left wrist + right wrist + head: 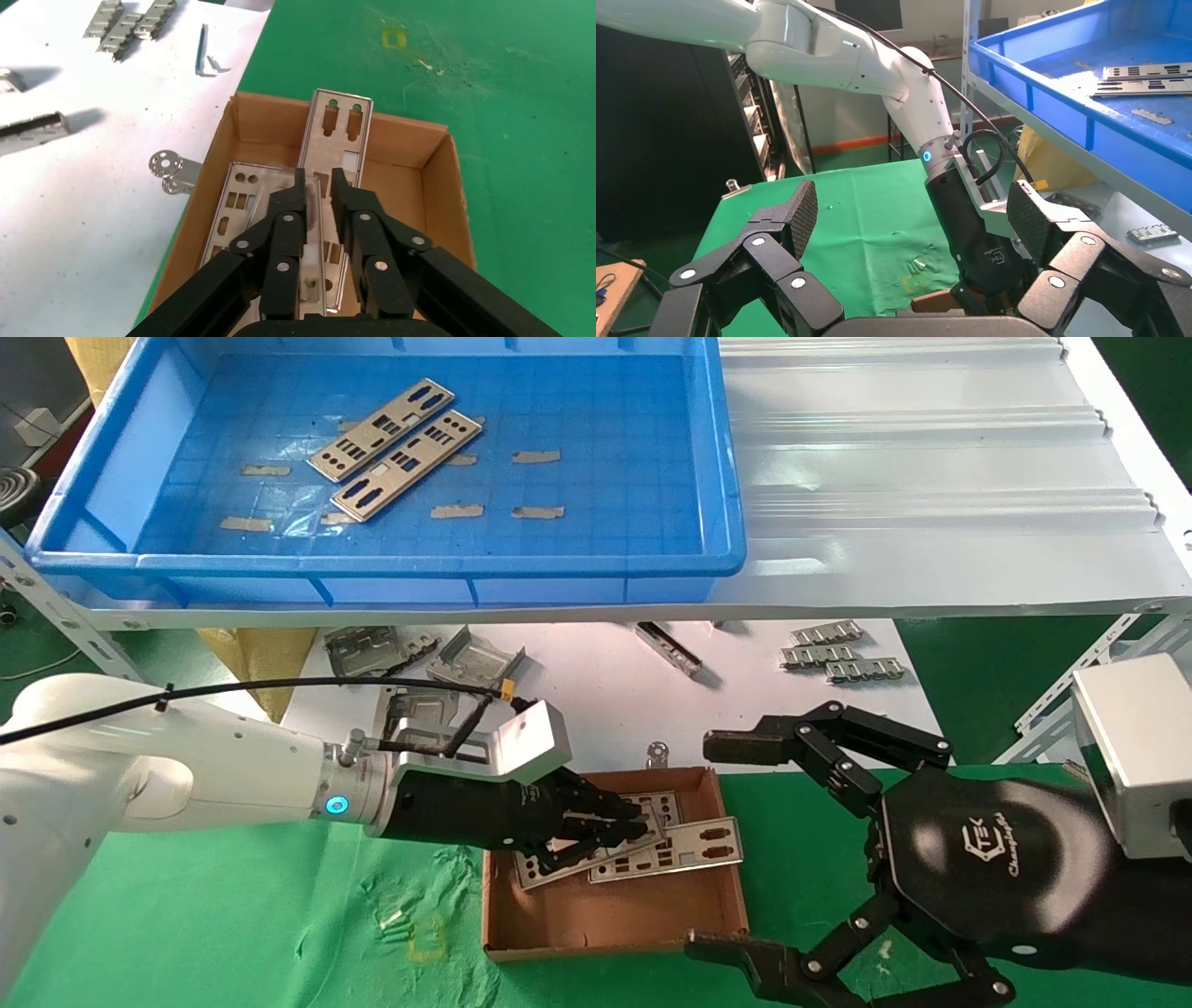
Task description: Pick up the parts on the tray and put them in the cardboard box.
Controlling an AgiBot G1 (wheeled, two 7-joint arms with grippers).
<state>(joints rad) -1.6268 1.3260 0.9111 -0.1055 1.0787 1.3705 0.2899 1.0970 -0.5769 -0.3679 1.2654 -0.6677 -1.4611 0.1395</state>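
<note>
Two silver plates (382,430) (407,466) lie side by side in the blue tray (372,565) on the upper shelf. The cardboard box (615,915) sits on the green cloth below. My left gripper (643,826) hangs low inside the box, which also shows in the left wrist view (436,182). Its jaws (319,179) stand a narrow gap apart. A blurred plate (295,210) lies tilted on the other plates under the fingers. Two more plates (341,133) (235,203) lie flat in the box. My right gripper (703,846) is wide open and empty, just right of the box.
Boxy grey brackets (372,649) (475,658), toothed strips (838,654) and a small holed tab (657,754) lie on the white table behind the box. The white corrugated sheet (931,477) lies right of the tray. The shelf edge (559,612) overhangs the table.
</note>
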